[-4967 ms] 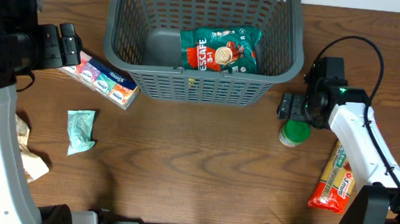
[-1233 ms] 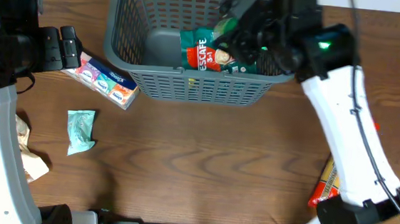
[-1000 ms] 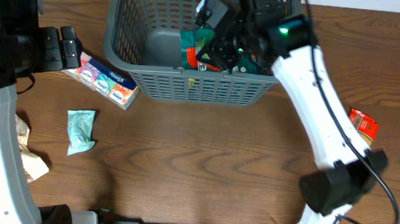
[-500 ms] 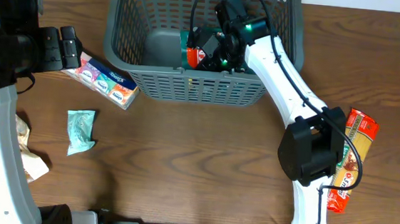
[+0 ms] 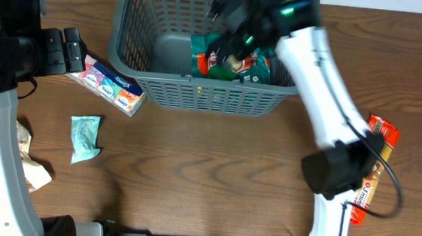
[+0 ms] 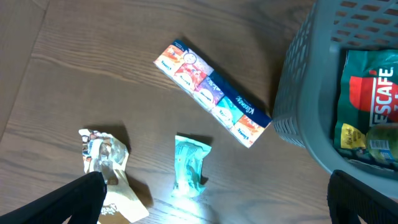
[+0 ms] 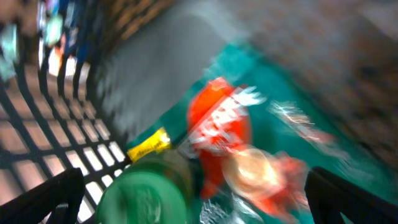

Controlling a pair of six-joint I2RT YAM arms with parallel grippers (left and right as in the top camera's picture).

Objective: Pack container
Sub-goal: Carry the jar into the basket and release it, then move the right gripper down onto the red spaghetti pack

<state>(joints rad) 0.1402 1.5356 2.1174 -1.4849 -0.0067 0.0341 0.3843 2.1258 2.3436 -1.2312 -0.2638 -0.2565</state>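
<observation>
Container (image 5: 198,93) sits at the middle of the bench's far edge, upright, long side facing the robot. Inside it: a coffee bag (image 6: 367,87) flat on the floor toward the right end, with a green-lidded jar (image 7: 146,196) lying on the bag's near edge. The left end of the floor is bare.

Right gripper (image 7: 194,186) is over the container's interior, above the bag. Its jaws are spread wide with nothing between them, so the jar looks let go. This arm is blurred in both its views. Left gripper (image 5: 75,49) hangs over the bench near the left edge, jaws also wide and empty, high above the surface.

One end of a tissue pack lies just beside the container's near-left corner. Teal packet (image 5: 85,138) and crumpled wrapper (image 5: 30,165) lie toward the left edge. Red-yellow snack pack (image 5: 371,172) is near the right edge, partly under the right arm.

Risks, as I judge them:
- Jar rests on a soft, uneven bag — it may roll or tip.
- Right gripper is at about rim height — pulling out at an angle could hook the rim and drag the container.
- Lifting the tissue pack could nudge the container wall.
- Snack pack close to the arm base — awkward reach.
</observation>
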